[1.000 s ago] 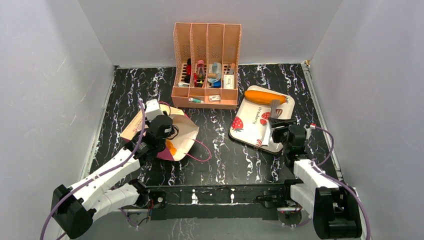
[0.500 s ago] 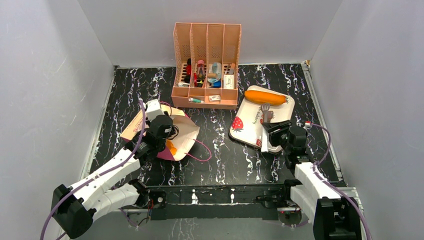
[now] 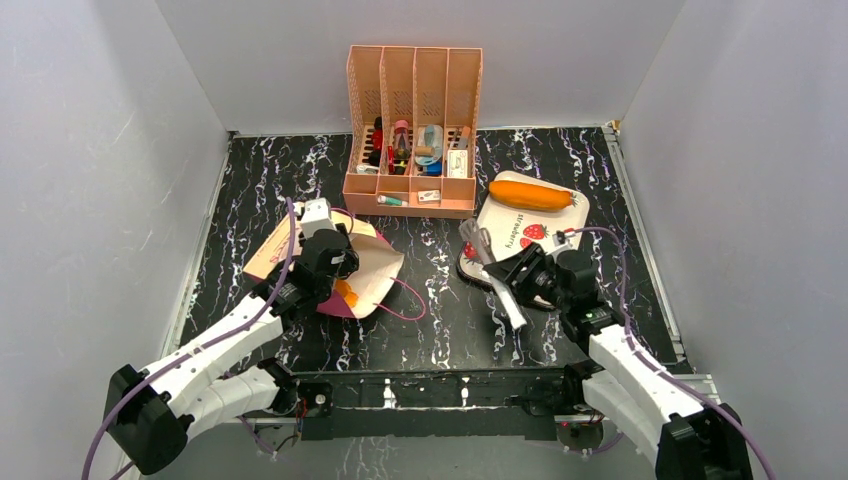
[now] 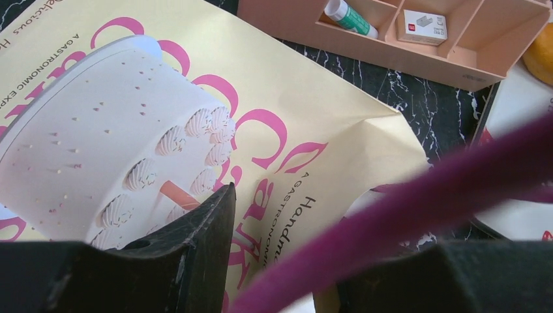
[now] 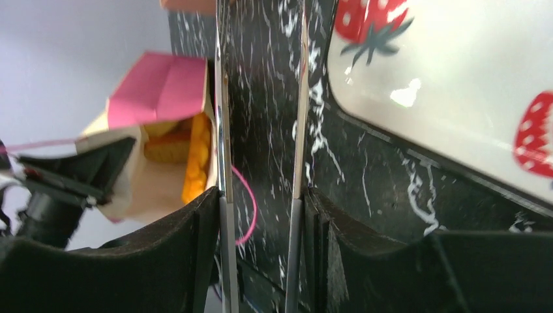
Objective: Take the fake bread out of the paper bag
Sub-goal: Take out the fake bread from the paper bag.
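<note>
Judging from the right wrist view, my right gripper (image 3: 522, 280), clamped on the tongs (image 3: 488, 262), points them past the paper bag (image 3: 378, 262) lying on the table (image 3: 440, 310). Orange fake bread (image 5: 192, 153) shows inside its open mouth, and one loaf (image 3: 530, 195) sits on the tray (image 3: 497, 212). My left gripper (image 3: 325, 262) rests over the bag; I cannot tell whether it pinches paper. I'd enter low with the blades apart, close on one loaf, and avoid the pink cord (image 3: 405, 300).
</note>
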Tool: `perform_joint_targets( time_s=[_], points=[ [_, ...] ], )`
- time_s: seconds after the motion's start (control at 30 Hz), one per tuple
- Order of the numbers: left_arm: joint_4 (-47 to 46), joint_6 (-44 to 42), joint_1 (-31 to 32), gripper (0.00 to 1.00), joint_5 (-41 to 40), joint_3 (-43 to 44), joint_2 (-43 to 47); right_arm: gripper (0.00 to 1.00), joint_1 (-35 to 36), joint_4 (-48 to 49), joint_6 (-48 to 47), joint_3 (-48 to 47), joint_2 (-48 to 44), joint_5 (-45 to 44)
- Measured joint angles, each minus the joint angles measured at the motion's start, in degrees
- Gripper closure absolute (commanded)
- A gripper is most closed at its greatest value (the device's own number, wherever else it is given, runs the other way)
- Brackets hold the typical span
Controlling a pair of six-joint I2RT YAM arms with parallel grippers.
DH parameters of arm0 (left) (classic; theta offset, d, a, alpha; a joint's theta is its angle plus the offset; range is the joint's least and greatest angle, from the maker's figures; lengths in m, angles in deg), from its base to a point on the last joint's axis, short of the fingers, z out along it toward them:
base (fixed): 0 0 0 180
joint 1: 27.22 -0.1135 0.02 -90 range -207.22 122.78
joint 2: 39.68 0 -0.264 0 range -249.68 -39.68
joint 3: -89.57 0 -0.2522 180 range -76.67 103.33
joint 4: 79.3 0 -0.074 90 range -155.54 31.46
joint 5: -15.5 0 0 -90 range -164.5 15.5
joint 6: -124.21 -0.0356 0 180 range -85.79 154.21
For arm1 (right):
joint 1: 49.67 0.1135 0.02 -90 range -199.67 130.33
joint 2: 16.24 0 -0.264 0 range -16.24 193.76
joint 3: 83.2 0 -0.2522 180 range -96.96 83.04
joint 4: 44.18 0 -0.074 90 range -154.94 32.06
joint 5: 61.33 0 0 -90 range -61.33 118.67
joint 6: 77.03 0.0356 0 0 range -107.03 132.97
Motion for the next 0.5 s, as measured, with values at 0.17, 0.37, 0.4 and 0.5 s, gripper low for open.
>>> perform_joint_targets(
  time_s=[0.17,0.37,0.4,0.5],
  points=[
    [-0.50,-0.76,-0.04,0.59,1.36,-0.09,-0.55,0.57,7.93,-3.69,-1.68,-1.11,0.00,1.36],
    [-1.33,-1.60,-0.35,0.59,2.67,-0.17,-1.62,0.57,15.69,-4.90,-2.75,-4.92,0.33,1.90],
    [-1.53,-1.68,-0.37,0.59,2.82,-0.22,-1.68,0.57,16.81,-4.92,-2.82,-5.66,0.70,1.90],
    [-1.97,-1.77,-0.39,0.59,3.26,-0.70,-1.68,0.57,19.87,-4.83,-3.15,-7.69,2.51,1.81]
  ],
)
